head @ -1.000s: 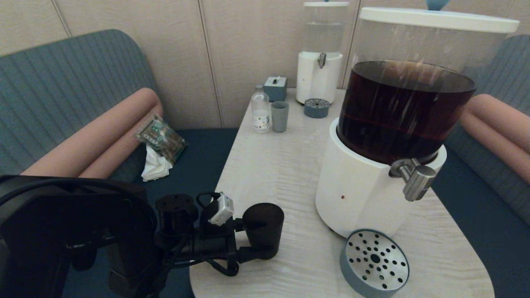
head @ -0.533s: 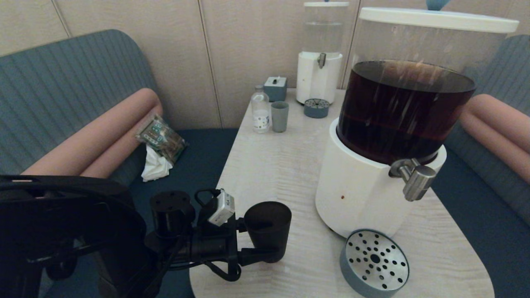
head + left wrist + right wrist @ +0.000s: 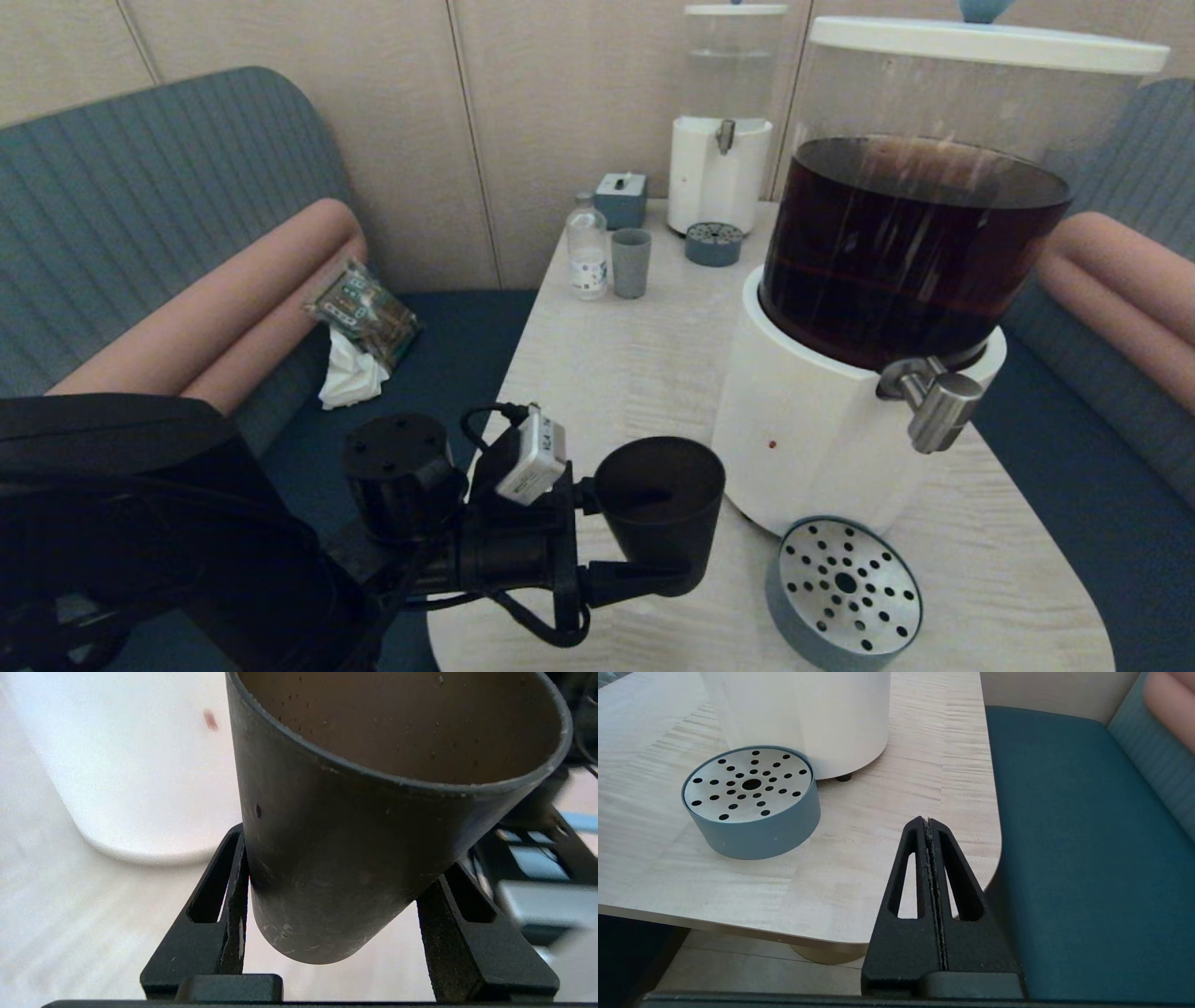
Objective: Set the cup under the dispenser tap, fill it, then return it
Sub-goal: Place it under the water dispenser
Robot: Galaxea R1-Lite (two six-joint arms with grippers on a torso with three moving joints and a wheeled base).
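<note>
My left gripper point(image 3: 644, 541) is shut on the matte black cup point(image 3: 661, 511), held upright above the table's front left part, just left of the large dispenser's white base point(image 3: 803, 439). In the left wrist view the cup point(image 3: 355, 826) fills the picture between the two black fingers point(image 3: 219, 914), and its inside looks empty. The brushed-steel dispenser tap point(image 3: 934, 401) juts from the base on the right, above and behind the round perforated drip tray point(image 3: 845, 588). My right gripper point(image 3: 928, 823) is shut on nothing, parked off the table's front right corner.
The large dispenser holds dark brown liquid point(image 3: 906, 243). At the far end of the table point(image 3: 616, 373) stand a smaller clear-liquid dispenser point(image 3: 721, 121), its small drip tray point(image 3: 714, 245), a pale grey-green cup point(image 3: 631, 263), a small bottle point(image 3: 587, 248) and a grey box point(image 3: 621, 199). Blue benches flank the table.
My left gripper has lifted the cup off the table and carried it to the right, toward the large dispenser's base. The right arm has not moved.
</note>
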